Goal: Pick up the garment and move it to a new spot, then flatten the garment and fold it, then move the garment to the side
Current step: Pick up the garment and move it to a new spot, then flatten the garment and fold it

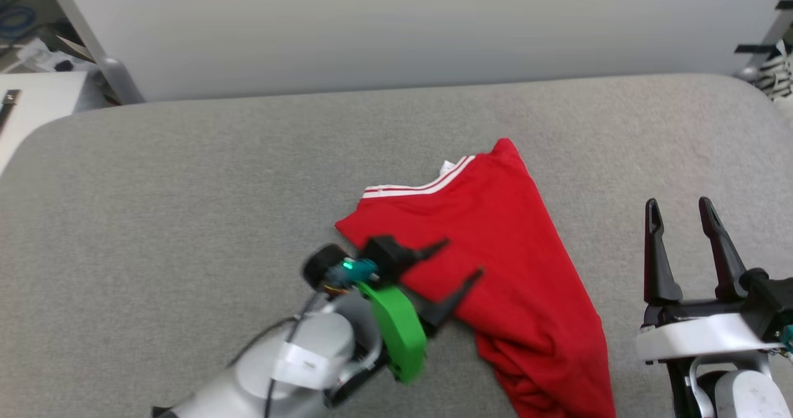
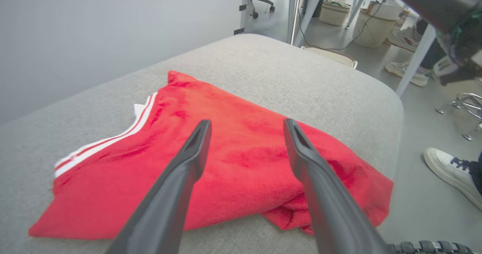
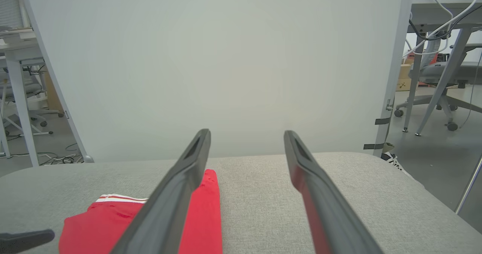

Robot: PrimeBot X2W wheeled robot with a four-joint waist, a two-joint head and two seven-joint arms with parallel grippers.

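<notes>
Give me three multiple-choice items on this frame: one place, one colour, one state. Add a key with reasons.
1. Where is the right gripper relative to the garment? A on top of it; B beside it, over bare table; C behind it, at the wall.
2. The striped trim is: A white and red; B blue; C black.
3. The left gripper is: A shut on the garment; B open, gripping nothing; C shut, empty.
Key: 1 B, it stands over grey padding to the garment's right. 2 A, white stripes run along the red edge. 3 B, the left wrist view shows its jaws spread with cloth visible between them.
</notes>
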